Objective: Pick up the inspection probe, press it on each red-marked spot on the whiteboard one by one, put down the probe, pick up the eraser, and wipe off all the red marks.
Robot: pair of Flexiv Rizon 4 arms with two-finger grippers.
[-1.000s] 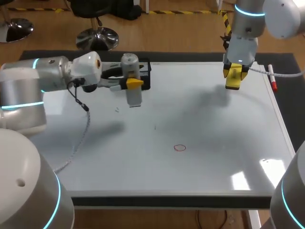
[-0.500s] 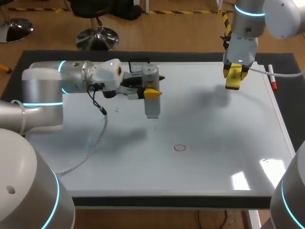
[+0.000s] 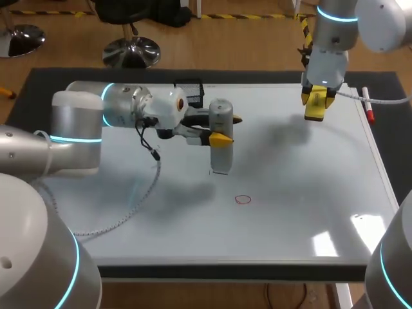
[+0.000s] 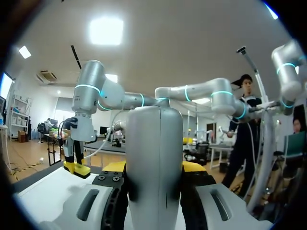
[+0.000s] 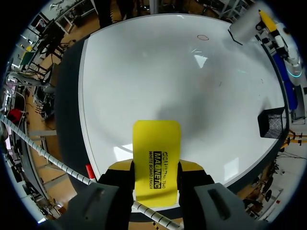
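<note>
Since the earlier frames the left arm has carried the inspection probe from the far left part of the whiteboard toward its middle. The right arm has not changed its place.

Now the left gripper is closed on the probe, one yellow fingertip on each side of the grey cylinder. The probe stands almost upright over the middle of the board. Its lower end points down at the white surface, but I cannot tell if it touches the board. The one red circle is on the board, near the probe's lower end, a little to the right and closer to the robot, and apart from it. In the left wrist view the probe fills the space between the fingers of the left gripper.

The right gripper is over the far right corner of the whiteboard. Its jaws hold the yellow eraser, which the right wrist view shows flat between the two fingers.

A red marker lies beside the right edge of the board. A black mesh basket stands at the far edge, behind the left gripper.
</note>
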